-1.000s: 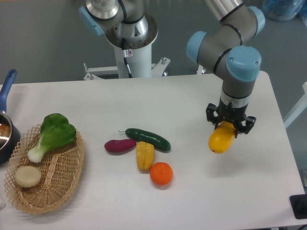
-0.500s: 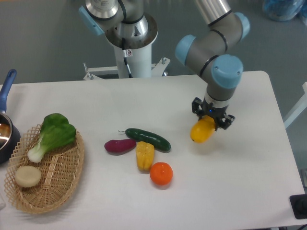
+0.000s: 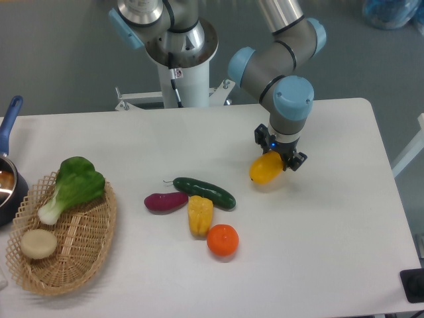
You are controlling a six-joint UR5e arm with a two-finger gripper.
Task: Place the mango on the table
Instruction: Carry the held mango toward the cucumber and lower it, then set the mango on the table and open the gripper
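The mango is a smooth yellow-orange oval, held tilted in my gripper just above the white table, right of centre. The gripper is shut on the mango's upper end, with its dark fingers on either side. The mango hangs right of the cucumber and does not touch it. I cannot tell whether its lower end touches the tabletop.
A purple eggplant, yellow bell pepper and round orange lie with the cucumber at the table's middle. A wicker basket at the left holds a bok choy and a pale round item. A blue-handled pot stands at the left edge.
My gripper has carried the mango left and toward the back of the table, from the right side to nearer the cucumber. The other things have not moved.
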